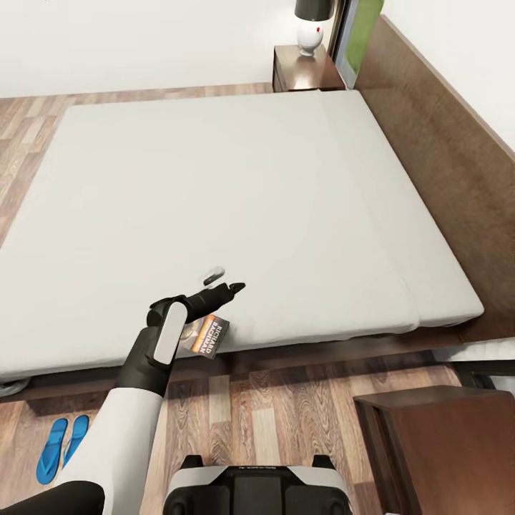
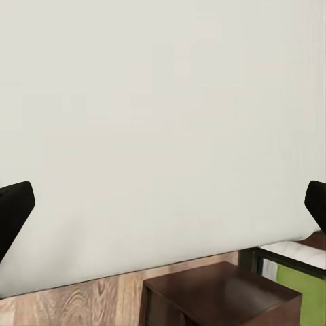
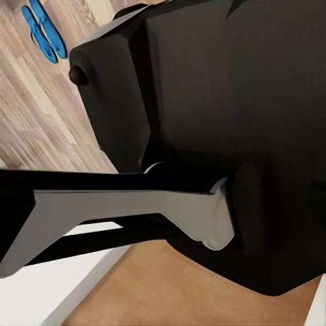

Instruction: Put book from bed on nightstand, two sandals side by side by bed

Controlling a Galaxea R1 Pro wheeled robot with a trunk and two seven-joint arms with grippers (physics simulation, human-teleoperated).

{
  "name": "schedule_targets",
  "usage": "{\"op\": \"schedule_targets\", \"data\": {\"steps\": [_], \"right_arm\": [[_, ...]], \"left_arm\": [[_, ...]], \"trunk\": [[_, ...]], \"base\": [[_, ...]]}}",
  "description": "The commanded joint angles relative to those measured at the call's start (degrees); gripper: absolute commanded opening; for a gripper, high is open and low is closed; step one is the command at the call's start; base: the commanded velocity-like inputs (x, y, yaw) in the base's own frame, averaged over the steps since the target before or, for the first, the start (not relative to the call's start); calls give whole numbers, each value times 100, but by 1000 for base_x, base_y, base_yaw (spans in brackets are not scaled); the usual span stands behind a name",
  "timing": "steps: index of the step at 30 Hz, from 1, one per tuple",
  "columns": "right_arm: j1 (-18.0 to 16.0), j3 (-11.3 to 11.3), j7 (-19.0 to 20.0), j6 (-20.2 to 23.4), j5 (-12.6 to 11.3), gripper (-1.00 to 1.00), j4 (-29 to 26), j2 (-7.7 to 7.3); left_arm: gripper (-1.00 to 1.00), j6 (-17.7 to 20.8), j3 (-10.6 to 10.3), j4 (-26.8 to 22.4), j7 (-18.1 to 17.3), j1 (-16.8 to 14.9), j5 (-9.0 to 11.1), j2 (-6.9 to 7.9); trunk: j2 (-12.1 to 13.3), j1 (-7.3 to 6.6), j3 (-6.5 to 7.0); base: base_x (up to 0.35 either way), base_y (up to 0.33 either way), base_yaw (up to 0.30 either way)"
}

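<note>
Head view shows my left gripper (image 1: 223,280) spread open just above the mattress of the bed (image 1: 286,200), with the book (image 1: 207,335) lying at the near edge, partly under my wrist. My right gripper's state I cannot tell. The sandals (image 1: 61,445) already lie side by side on the floor by the bed, but I judge I have overshot the book, and a careless drop could nudge it off the edge.
</note>
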Motion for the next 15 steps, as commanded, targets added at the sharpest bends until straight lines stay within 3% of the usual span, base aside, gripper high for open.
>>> {"op": "schedule_targets", "data": {"steps": [1,7,15], "right_arm": [[0,-20,23,60,-32,100,-1,0],[0,-18,23,60,-32,100,-1,0],[0,-20,23,60,-32,100,-1,0]], "left_arm": [[100,35,20,-2,-18,-3,-2,-7],[100,36,21,-2,-20,5,-2,-7],[100,34,19,-2,-19,7,-2,-7]], "trunk": [[38,-22,15],[279,-153,123],[600,-329,267]], "base": [[0,0,134],[0,0,167],[0,0,28]]}}
